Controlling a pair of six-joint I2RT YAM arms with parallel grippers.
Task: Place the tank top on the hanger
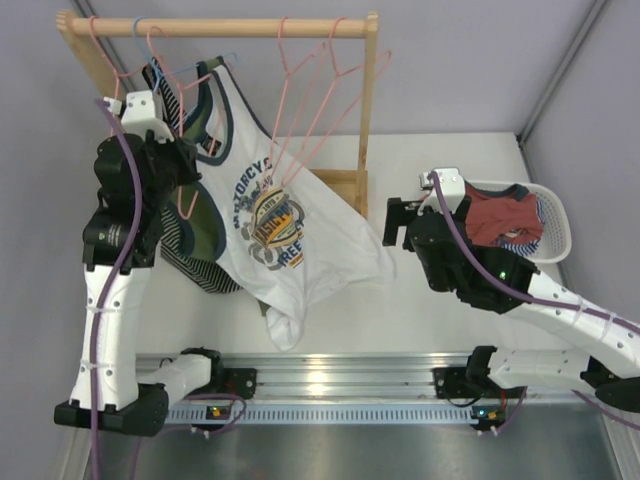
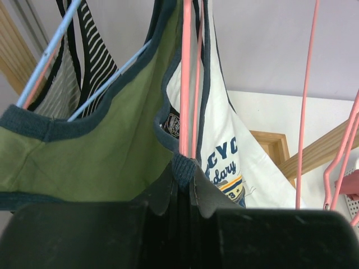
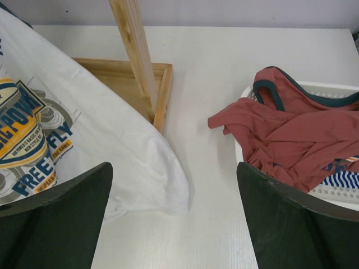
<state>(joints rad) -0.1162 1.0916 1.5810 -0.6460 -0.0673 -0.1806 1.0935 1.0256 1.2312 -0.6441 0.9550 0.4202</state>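
Top view, left jaws: nearest the lens, raised at upper left, clenched among the hanging garments.
Top view, tank top: long axis slants from the neck at upper left to the hem at lower centre, which is slumped on the tabletop.
Left wrist view, grip: navy strap trim, seemingly the tank top's, pinched at centre frame with the pink hanger rising from it.
Right wrist view, right jaws: released and empty, between the hem at left and a red garment at right.
Progress: likely midway. One strap meets the hanger, but the body is not yet hung.
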